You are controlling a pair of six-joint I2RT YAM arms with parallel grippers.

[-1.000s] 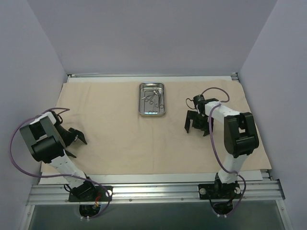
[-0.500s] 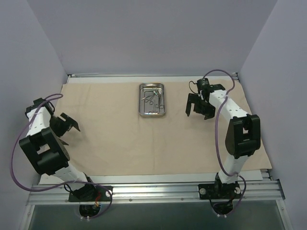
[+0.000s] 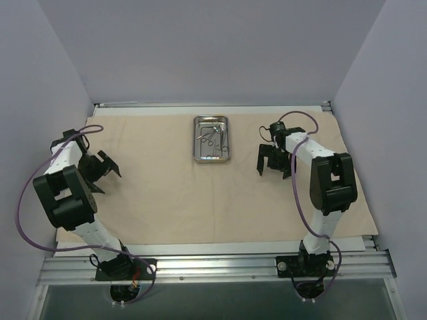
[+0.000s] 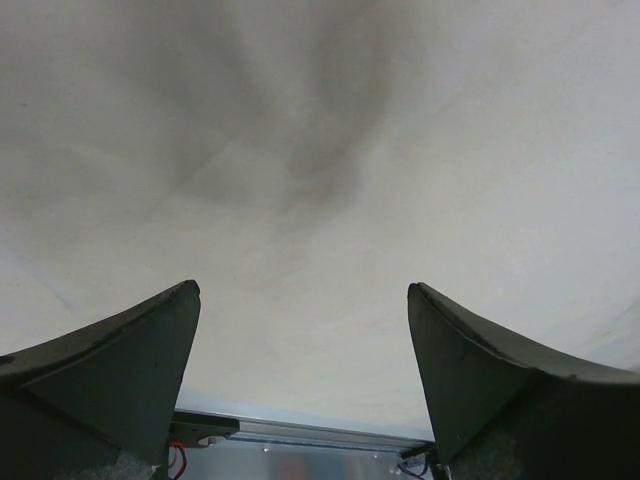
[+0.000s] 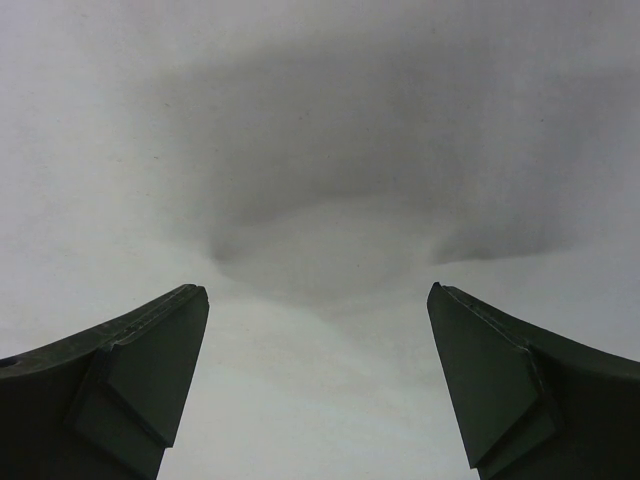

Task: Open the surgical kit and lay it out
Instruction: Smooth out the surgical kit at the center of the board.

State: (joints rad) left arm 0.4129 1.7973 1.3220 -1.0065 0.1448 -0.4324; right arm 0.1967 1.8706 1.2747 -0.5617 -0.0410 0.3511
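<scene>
**A:** The wrapping cloth (image 3: pixel 200 200) lies spread flat, and the steel tray (image 3: pixel 195 140) sits on it at the far middle. The wrap looks open already.

**B:** The forceps (image 3: pixel 212 137) lie heaped inside the tray, none laid out yet. How many there are is hard to tell from above.

**A:** The left gripper (image 4: pixel 300 290) hovers over the cloth's left side, jaws spread wide and holding nothing. The right gripper (image 5: pixel 316 290) is just as wide and empty, near the tray's right side.

**B:** The right one is probably placed there to reach into the tray.
</scene>
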